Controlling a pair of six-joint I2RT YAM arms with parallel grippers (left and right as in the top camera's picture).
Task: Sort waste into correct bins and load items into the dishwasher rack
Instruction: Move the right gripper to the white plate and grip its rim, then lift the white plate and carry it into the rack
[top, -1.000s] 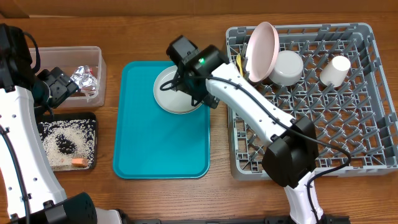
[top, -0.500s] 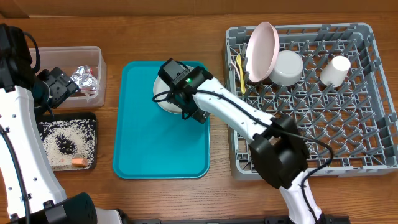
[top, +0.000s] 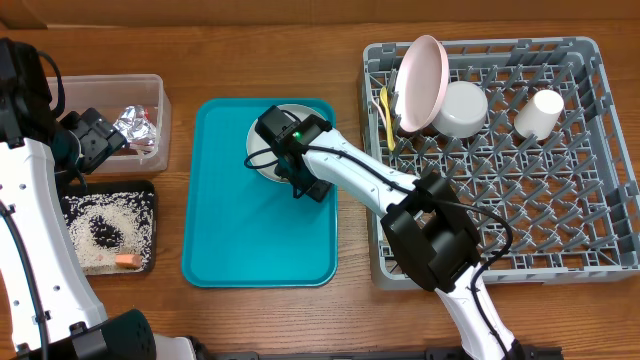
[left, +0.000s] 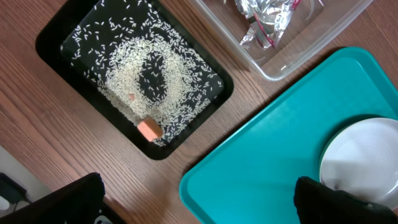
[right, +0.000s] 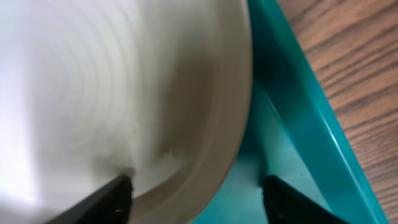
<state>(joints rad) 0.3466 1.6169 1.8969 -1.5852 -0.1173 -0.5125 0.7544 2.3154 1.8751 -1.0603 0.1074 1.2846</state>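
On the wooden tabletop (top: 280, 320), the teal serving tray (top: 250, 230) sits in the middle, and everything else is placed from it. Far to its left the left gripper (left: 202, 199) hangs above the tabletop between the two bins, its fingers (left: 68, 199) spread wide with nothing between them. Left of the tray's far corner stands the clear plastic tub (top: 155, 85), holding a crumpled silver foil ball (top: 135, 125). Left of the tray's near half lies the shallow black tray (top: 153, 230), with loose white rice grains (top: 95, 215) scattered over its floor and a small orange food cube (top: 126, 262) near its front edge. On the teal tray's far right part rests the white round plate (top: 256, 160), lying flat. The right gripper (right: 199, 199) is down on it, fingers parted and astride the plate's rim. One finger (right: 109, 199) is over the plate's inside and the other is outside the rim above the tray floor, with a strip of teal showing between that one and the rim, so the plate is not pinched. Right of the tray stands the large grey dishwasher rack (top: 490, 45). In the rack's corner nearest the tray's far end, a yellow plastic fork (top: 386, 110) and a pale pinkish plate (top: 425, 85) stand on edge. A small white bowl (top: 462, 108) sits just beyond them, and a small white cup (top: 538, 113) is further right.
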